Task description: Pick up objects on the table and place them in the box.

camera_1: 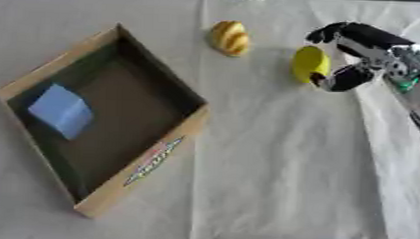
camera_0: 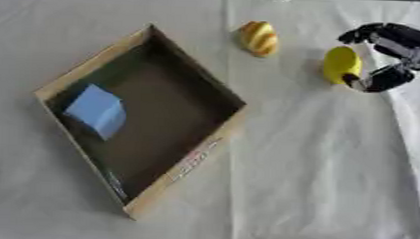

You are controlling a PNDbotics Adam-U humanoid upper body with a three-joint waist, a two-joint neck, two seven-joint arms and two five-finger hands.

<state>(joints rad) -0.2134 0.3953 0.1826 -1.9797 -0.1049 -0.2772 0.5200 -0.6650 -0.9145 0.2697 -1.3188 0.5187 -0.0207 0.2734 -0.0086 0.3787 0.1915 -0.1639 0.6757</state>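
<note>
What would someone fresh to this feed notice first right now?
Probably the right robot hand at the upper right, fingers and thumb open at a yellow object on the white cloth. Next, the cardboard box lying askew at left, with a blue block already inside it. A striped yellow-orange object sits alone to the right of the box's far corner.

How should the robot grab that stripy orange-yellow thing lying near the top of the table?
Probably from above, pinching across the narrow middle of the stripy oval thing. It lies flat on the cloth with free space all round, and its ends taper, so the sides give fingers more to hold. The right hand is closest, but it is open at the yellow object, which should go into the box first.
</note>
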